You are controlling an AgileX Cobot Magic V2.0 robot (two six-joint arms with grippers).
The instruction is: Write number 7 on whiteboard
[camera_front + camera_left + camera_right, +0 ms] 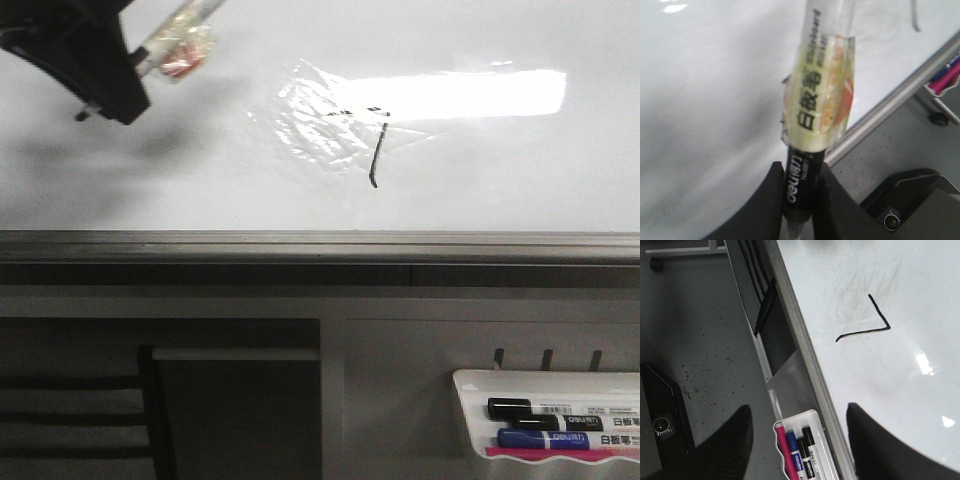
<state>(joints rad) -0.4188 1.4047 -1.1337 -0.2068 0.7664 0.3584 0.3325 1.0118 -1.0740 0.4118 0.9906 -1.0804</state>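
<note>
Holding: the left tool [799, 200] is clamped on a white-bodied whiteboard marker [812, 125] wrapped in yellowish clear tape; in the front view this tool [85, 60] sits at the board's upper left, well apart from the figure.
Right tool: its two dark fingers [727, 445] stand wide apart with nothing between them.
Task figure: the small thin black number 7 [376, 150] lies near the middle of the large glossy white whiteboard [150, 170], partly in a bright glare band and beside a wrinkled shiny patch [310, 120]; the right wrist view shows it [867, 325] plainly.
Surroundings: a dark grey metal rail [300, 245] edges the board; below it hangs a small white marker tray [470, 385] holding two black markers [540, 410], a blue marker [560, 438] and a pink one [782, 447].
Obstructions: nothing lies over the figure.
Writing: the held marker reads "deli" with Chinese characters and faint "whiteboard marker"; the tray markers' labels are too small to read fully.
</note>
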